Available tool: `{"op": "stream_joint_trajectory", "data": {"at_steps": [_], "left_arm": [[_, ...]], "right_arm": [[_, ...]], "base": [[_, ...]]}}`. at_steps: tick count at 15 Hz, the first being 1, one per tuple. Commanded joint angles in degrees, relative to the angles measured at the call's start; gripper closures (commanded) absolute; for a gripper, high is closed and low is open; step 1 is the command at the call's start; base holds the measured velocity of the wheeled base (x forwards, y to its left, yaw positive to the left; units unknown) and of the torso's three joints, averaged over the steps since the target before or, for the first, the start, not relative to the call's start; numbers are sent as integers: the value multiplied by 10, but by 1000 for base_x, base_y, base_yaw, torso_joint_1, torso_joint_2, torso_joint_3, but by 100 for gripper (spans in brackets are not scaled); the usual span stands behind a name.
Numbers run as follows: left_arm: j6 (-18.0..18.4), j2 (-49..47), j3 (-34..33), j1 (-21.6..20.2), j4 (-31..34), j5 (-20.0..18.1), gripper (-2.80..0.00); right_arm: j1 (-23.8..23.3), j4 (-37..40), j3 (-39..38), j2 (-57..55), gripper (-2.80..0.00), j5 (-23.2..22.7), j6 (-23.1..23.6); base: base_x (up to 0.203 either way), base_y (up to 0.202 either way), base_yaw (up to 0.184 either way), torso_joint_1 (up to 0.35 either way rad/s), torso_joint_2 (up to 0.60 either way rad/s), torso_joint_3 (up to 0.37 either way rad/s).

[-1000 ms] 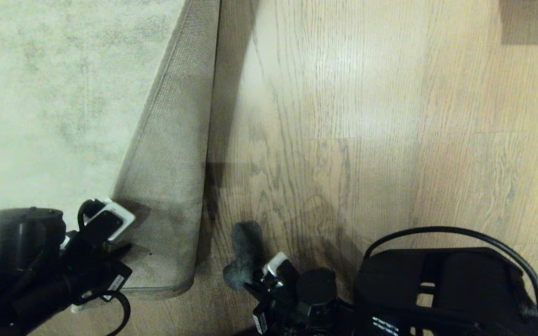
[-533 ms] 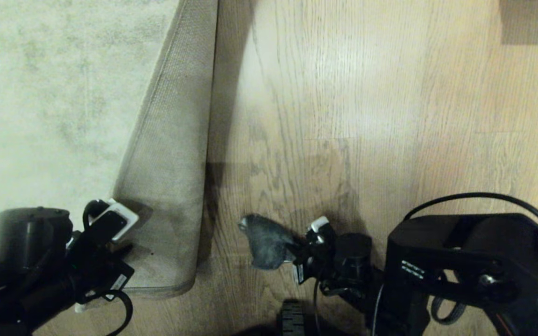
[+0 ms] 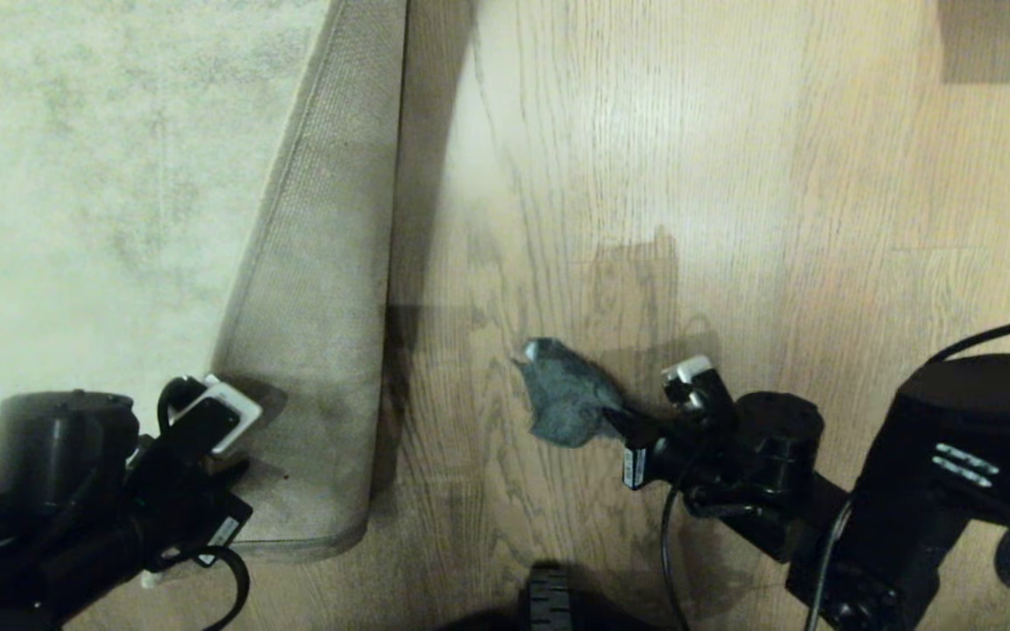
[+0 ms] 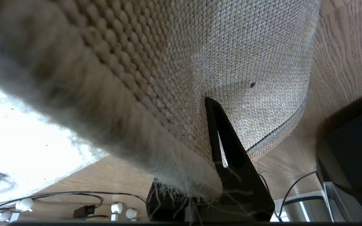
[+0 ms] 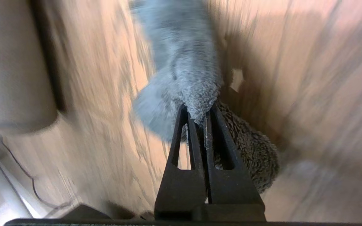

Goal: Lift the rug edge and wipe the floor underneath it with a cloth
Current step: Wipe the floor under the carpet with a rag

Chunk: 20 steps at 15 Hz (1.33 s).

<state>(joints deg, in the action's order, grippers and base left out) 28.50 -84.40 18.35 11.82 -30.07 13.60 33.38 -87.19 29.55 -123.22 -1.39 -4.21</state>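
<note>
The pale mottled rug (image 3: 75, 175) covers the left side, and its edge (image 3: 321, 289) is folded up and over, beige woven backing showing. My left gripper (image 3: 229, 438) is shut on the rug edge near its rounded corner; in the left wrist view one black finger (image 4: 231, 163) presses against the backing (image 4: 247, 62) while the pile hides the other. On the wood-grain floor (image 3: 733, 175) to the right of the fold, my right gripper (image 3: 615, 416) is shut on the grey-teal cloth (image 3: 562, 399). The cloth (image 5: 184, 62) bunches out ahead of the closed right gripper (image 5: 200, 113), against the planks.
A dark object (image 3: 1000, 39) sits at the far right corner of the floor. The right arm's bulky body (image 3: 952, 438) and cable fill the near right. A black wheel (image 3: 549, 605) shows at the near edge. Cables (image 4: 58, 197) lie on the floor beyond the rug.
My right gripper has swept the cloth across the floor, away from the rug's near corner toward the right and farther out. The left gripper has kept the rug edge raised in place.
</note>
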Motion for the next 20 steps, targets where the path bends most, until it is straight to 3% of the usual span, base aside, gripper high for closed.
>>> {"op": "stream_joint_trajectory", "data": {"at_steps": [1,4,9,12,15,20], "left_arm": [[2,-1,1,1,-2,0,0],[2,1,1,8,-2,0,0],[2,6,-3,8,-2,0,0],[2,5,-3,8,-2,0,0],[2,6,-4,13,-2,1,0],[2,5,-4,13,-1,1,0]], "right_arm": [[2,-28,-9,71,0,-13,-2],[22,-28,-1,92,0,-88,-2],[105,-28,32,35,0,-93,1],[143,-28,28,-4,0,-90,8],[142,-28,21,-20,0,-83,9],[116,-28,-36,-34,0,-1,5]], "base": [[0,0,0,0,0,0],[0,0,0,0,0,0],[0,0,0,0,0,0],[0,0,0,0,0,0],[0,0,0,0,0,0],[0,0,0,0,0,0]]}}
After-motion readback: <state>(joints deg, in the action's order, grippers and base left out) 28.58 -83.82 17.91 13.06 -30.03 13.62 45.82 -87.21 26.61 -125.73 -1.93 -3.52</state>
